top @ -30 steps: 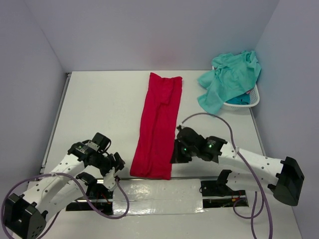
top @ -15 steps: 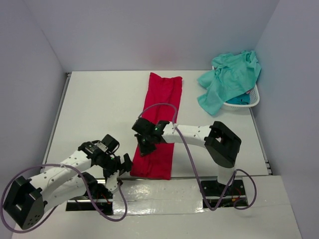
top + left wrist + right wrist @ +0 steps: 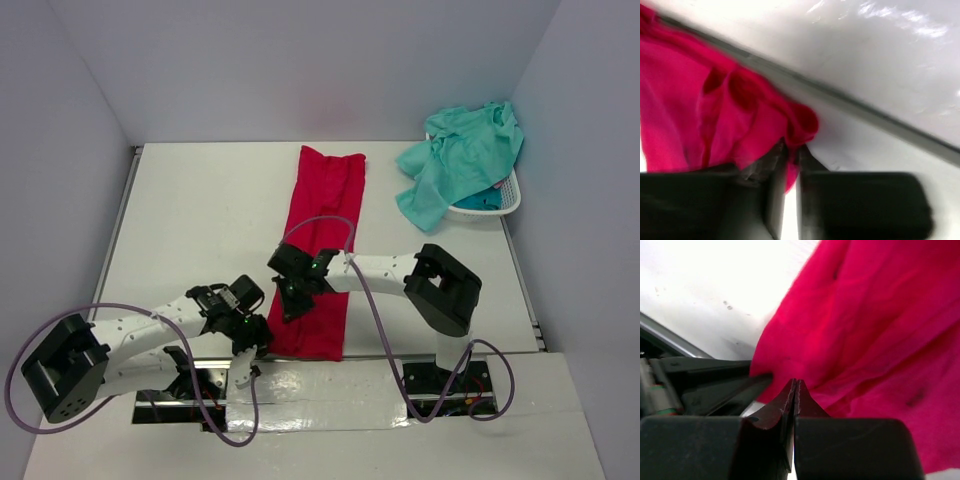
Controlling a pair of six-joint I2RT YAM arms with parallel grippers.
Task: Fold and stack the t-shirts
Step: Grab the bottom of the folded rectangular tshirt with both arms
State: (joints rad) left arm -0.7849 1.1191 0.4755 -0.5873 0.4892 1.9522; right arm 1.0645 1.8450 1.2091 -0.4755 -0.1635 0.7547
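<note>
Mid-frame on worktop (image 3: 200,220), crimson shirt (image 3: 322,240) is a long strip, part-folded; left fingers (image 3: 767,195) pinch its lower-left corner, right fingers (image 3: 775,410) pressed together on it; mint shirt (image 3: 460,160) unfolded on basket (image 3: 505,207), upper right.

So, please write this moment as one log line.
left pincer: shut on red t-shirt near corner | right pincer: shut at its left edge

A robot lab: plain pale walls (image 3: 300,70) enclose a white table (image 3: 200,220) bearing two arms (image 3: 140,335).
</note>
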